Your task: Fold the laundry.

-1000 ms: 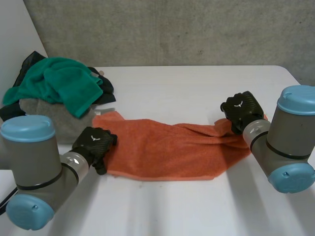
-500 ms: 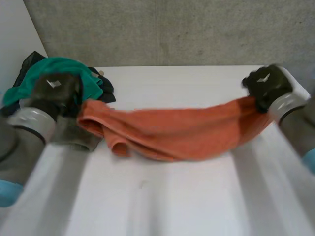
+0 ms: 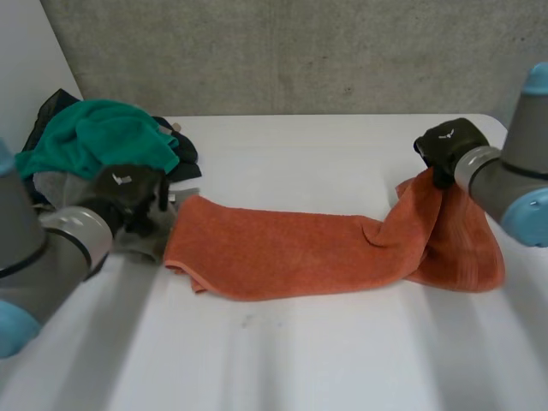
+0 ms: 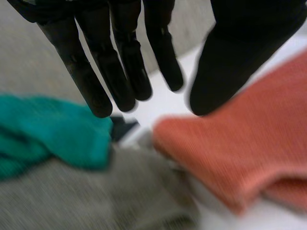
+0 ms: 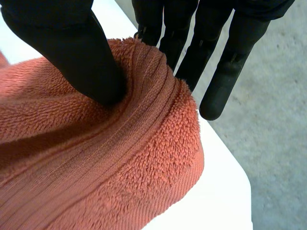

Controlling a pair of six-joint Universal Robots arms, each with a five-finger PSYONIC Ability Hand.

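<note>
An orange towel (image 3: pixel 291 253) lies stretched across the white table (image 3: pixel 300 351), with its left end flat and slightly folded under. My right hand (image 3: pixel 449 144) holds the towel's right end off the table, and the cloth hangs from it in a fold. In the right wrist view the thumb (image 5: pixel 62 48) pinches the towel's (image 5: pixel 96 167) hem against the fingers. My left hand (image 3: pixel 128 190) hovers just left of the towel's left end. Its fingers (image 4: pixel 120 57) are straight and spread, holding nothing, with the towel's edge (image 4: pixel 240 143) lying beyond the thumb.
A laundry pile sits at the table's back left: a green cloth (image 3: pixel 103 137) on top, a grey cloth (image 3: pixel 51 184) under it, a dark garment (image 3: pixel 184 154) behind. The table's right edge (image 5: pixel 225 182) runs close under my right hand.
Both hands lifted the towel off the table. My left hand then let go of the left end, which dropped back onto the table. The right hand still holds its end up.
</note>
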